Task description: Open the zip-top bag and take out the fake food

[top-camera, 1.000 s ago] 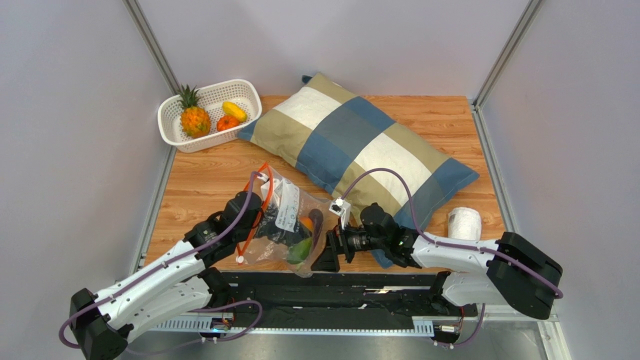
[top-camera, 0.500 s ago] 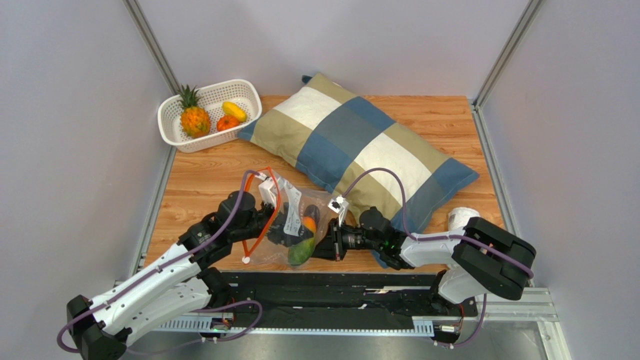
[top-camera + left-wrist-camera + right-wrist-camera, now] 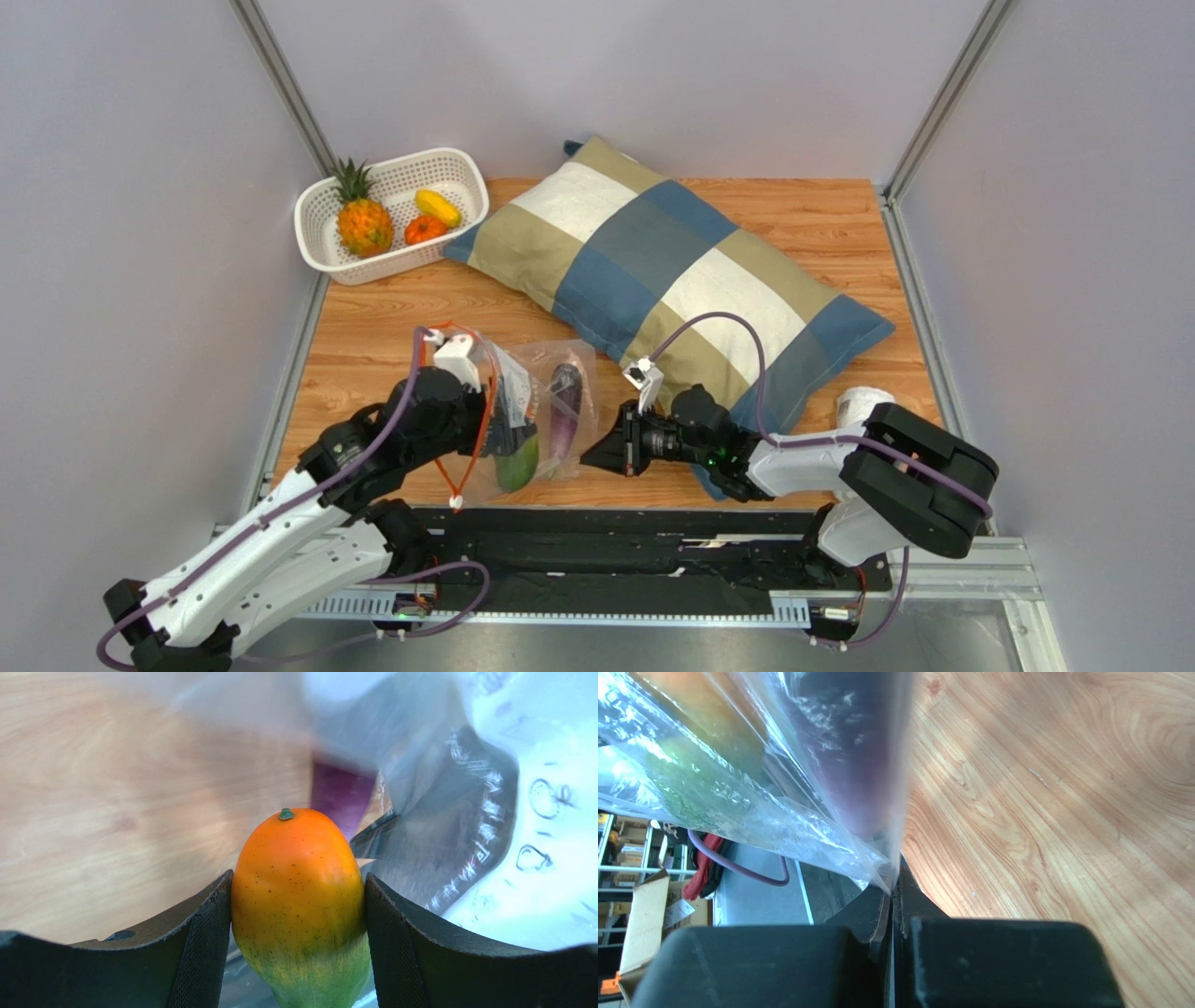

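Observation:
The green-orange mango (image 3: 298, 882) sits squeezed between the two black fingers of my left gripper (image 3: 298, 917), at the mouth of the clear zip-top bag (image 3: 463, 805). From above, my left gripper (image 3: 501, 437) holds the mango (image 3: 516, 464) beside the bag's orange-red zip strip (image 3: 485, 415). A purple eggplant (image 3: 564, 406) lies inside the bag (image 3: 540, 375). My right gripper (image 3: 601, 451) is shut on the bag's right corner. The right wrist view shows its jaws (image 3: 893, 885) pinching thin plastic, with the eggplant (image 3: 864, 756) behind the film.
A white basket (image 3: 452, 165) at the back left holds a pineapple (image 3: 362, 220), an orange-red round fruit (image 3: 425, 230) and a yellow piece (image 3: 438, 206). A striped pillow (image 3: 673, 273) fills the middle and right. A white roll (image 3: 859, 409) stands beside the right arm.
My right gripper has shut on the bag's corner. The left gripper has drawn back to the left with the mango, stretching the bag, and the eggplant now lies in plain sight.

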`<state>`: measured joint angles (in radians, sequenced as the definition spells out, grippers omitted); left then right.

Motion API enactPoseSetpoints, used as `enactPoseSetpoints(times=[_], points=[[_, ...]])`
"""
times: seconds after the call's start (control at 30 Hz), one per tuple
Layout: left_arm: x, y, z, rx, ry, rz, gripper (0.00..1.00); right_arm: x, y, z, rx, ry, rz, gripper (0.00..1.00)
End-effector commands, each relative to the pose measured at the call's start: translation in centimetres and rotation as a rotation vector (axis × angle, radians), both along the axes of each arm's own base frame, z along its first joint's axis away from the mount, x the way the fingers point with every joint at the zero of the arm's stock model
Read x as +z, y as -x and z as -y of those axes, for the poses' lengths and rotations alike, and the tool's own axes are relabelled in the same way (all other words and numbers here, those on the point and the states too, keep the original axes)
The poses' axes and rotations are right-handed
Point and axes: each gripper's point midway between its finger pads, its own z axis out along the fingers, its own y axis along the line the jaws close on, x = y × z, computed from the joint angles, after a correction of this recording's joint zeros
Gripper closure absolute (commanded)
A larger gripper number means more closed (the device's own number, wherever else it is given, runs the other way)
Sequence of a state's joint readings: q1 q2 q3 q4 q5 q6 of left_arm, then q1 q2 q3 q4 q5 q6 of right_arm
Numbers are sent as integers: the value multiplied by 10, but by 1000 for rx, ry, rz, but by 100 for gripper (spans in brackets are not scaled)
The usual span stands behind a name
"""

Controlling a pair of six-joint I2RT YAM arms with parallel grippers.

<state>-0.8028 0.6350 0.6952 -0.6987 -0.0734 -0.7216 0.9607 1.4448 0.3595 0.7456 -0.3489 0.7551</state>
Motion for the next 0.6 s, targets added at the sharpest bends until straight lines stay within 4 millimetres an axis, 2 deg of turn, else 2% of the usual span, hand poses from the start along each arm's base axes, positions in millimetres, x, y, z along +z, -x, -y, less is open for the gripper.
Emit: enactPoseSetpoints(times=[0.0, 0.07, 0.17, 0.23, 0.3, 0.33, 0.37, 0.4, 0.43, 0.47, 0.5, 0.53, 0.57], points=[[10, 3, -48, 213, -43, 7, 100, -34, -24, 17, -138, 114, -52, 100], [16, 9, -56, 242, -10, 15, 100, -43, -25, 20, -151, 146, -67, 100], [33, 12, -57, 245, 68, 61, 100, -52, -29, 25, -182, 161, -99, 100], [41, 13, -49, 186, 101, 95, 100, -51, -30, 23, -168, 151, -102, 100], [48, 11, -38, 166, 159, 103, 100, -41, -14, 12, -47, 116, -98, 99], [43, 10, -33, 162, 163, 89, 100, -35, -9, 7, -6, 102, -92, 83], [46, 5, -25, 155, 187, 92, 100, -21, 0, -1, 66, 70, -68, 74], [45, 3, -22, 163, 201, 81, 100, -15, 9, -6, 103, 68, -49, 67], [41, 0, -20, 175, 199, 74, 100, -10, 15, -8, 124, 76, -25, 53], [41, -6, -17, 191, 204, 75, 100, -1, 16, -9, 139, 104, 62, 47], [39, -11, -19, 234, 205, 70, 100, 3, 33, -14, 180, 133, 108, 39], [38, -15, -19, 254, 197, 64, 100, 4, 38, -14, 187, 169, 155, 24], [40, -17, -19, 273, 204, 62, 100, 9, 38, -15, 172, 210, 193, 18]])
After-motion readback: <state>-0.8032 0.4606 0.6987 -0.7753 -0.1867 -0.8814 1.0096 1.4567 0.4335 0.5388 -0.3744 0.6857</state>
